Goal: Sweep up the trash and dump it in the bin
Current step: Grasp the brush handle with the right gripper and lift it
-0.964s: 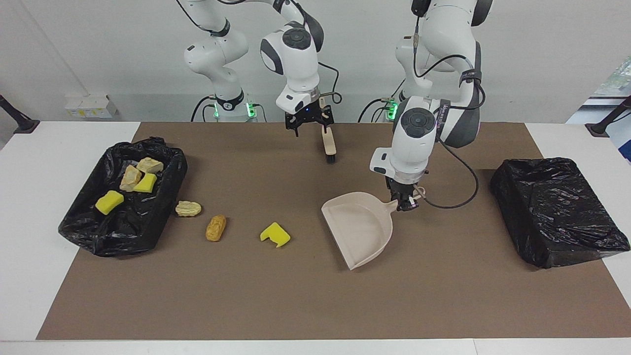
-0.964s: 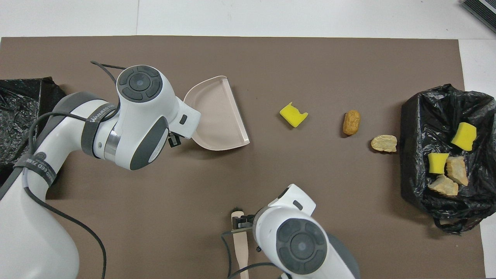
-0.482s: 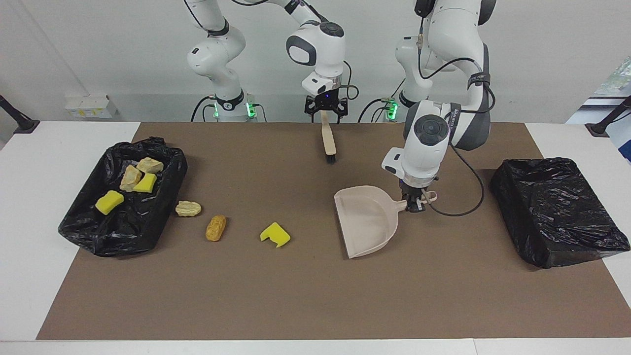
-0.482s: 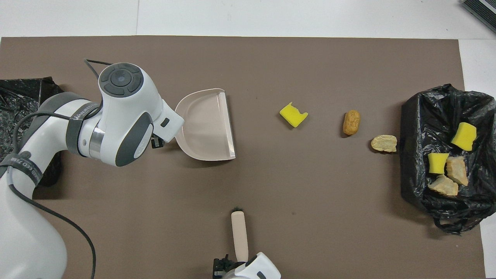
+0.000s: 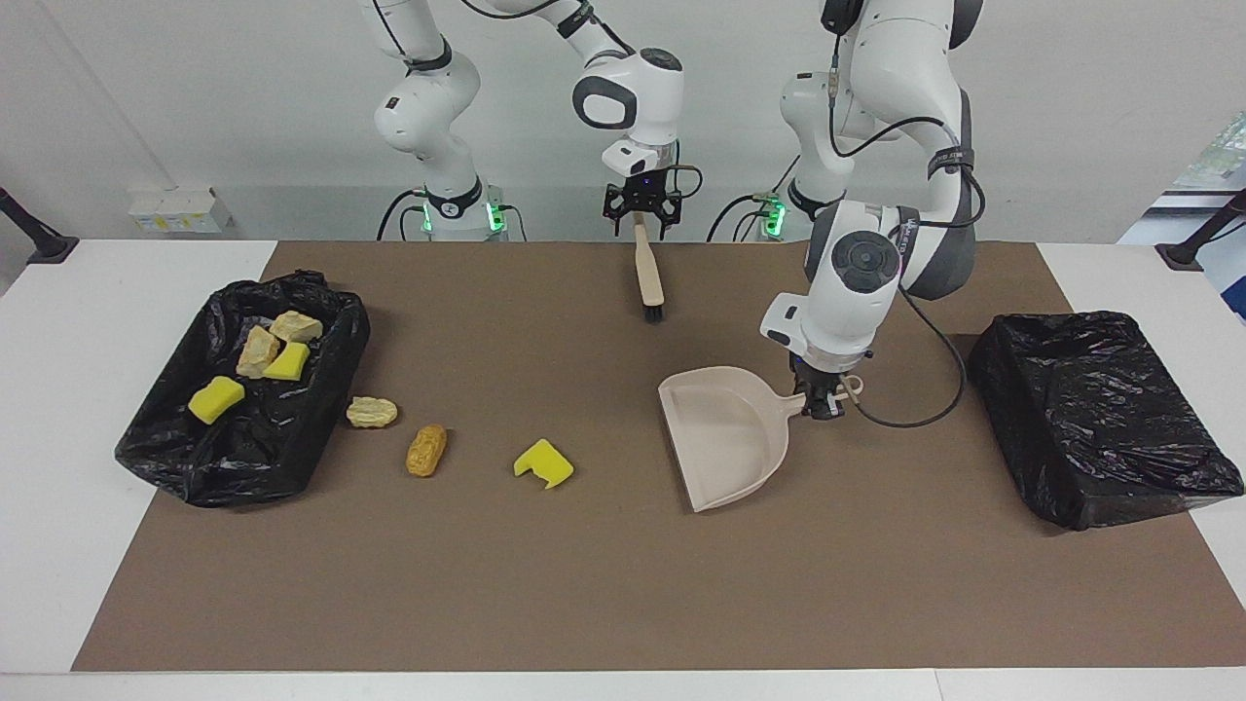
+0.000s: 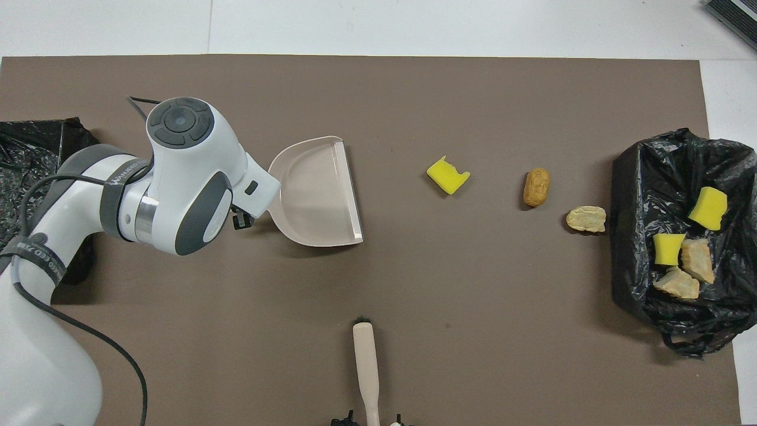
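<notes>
Gripping the handle of the smooth beige plastic dustpan [image 5: 725, 446], the left hand [image 5: 824, 402] is clamped shut on it; the pan is held just above the tabletop. The right hand [image 5: 641, 209] hangs over the beige brush's [image 5: 648, 275] handle end, fingers spread, touching unclear. Trash: spongy yellow chunk [image 5: 543, 462], orange lump [image 5: 426, 450] and tan lump [image 5: 372, 412] lie beside the crinkled black-lined bin [image 5: 321, 409], four pieces inside.

Left gripper [image 5: 823, 404] low at the table, pointed straight down, fingers clamped together, forearm rising toward 1 o'clock in the facing view. Right gripper [image 5: 641, 216] low at 12 o'clock of the table, pointing down, fingers spread apart, elbow folded high.
</notes>
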Controlling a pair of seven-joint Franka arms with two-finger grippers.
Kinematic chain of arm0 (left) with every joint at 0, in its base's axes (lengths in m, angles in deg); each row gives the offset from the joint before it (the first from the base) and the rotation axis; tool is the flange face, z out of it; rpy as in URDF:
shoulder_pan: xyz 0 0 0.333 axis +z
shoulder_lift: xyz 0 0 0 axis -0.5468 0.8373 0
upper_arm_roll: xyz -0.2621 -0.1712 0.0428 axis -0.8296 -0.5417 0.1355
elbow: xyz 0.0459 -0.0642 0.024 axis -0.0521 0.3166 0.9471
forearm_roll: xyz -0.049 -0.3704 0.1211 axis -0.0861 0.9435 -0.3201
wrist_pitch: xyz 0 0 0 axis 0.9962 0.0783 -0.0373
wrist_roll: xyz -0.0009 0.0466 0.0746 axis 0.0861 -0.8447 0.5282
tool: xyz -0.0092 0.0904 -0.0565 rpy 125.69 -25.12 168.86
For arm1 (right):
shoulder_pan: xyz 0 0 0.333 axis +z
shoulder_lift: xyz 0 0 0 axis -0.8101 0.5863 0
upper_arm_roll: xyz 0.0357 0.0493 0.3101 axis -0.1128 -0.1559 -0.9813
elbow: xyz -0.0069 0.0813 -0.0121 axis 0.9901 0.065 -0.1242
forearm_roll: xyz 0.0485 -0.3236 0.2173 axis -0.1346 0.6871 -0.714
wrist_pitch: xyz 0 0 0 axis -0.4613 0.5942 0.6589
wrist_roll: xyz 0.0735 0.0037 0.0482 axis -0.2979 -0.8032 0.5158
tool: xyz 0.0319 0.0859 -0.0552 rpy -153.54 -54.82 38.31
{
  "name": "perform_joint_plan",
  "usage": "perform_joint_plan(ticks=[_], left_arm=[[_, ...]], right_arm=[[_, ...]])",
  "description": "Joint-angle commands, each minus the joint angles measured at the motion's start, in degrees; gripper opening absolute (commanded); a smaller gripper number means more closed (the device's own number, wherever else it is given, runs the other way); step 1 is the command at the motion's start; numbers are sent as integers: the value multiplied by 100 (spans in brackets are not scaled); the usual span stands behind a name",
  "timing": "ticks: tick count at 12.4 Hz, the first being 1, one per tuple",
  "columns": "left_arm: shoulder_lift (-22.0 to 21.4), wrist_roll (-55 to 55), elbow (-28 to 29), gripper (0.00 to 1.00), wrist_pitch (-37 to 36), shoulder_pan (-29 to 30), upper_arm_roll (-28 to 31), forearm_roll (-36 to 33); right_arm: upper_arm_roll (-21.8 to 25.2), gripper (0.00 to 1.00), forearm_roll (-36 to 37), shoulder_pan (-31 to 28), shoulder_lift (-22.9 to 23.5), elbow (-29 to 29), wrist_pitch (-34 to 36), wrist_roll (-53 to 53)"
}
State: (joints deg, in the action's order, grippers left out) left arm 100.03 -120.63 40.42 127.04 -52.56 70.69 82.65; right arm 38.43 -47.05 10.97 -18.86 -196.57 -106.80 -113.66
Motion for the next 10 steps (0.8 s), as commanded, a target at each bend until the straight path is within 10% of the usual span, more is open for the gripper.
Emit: perform_joint_plan(ticks=[1,5,10], left_arm=[[-226,326,218,0,113,-133,13,61],[-121,801,86,0,211,-308,5,26],[37,1162,-71,0,255,-309,-4,-27]], right_arm=[[8,55,172,49,-129,-95,-64,-118],[8,6,164,23,-94,9,-56,-109],[78,0,111,-915,-435,527,645,783]])
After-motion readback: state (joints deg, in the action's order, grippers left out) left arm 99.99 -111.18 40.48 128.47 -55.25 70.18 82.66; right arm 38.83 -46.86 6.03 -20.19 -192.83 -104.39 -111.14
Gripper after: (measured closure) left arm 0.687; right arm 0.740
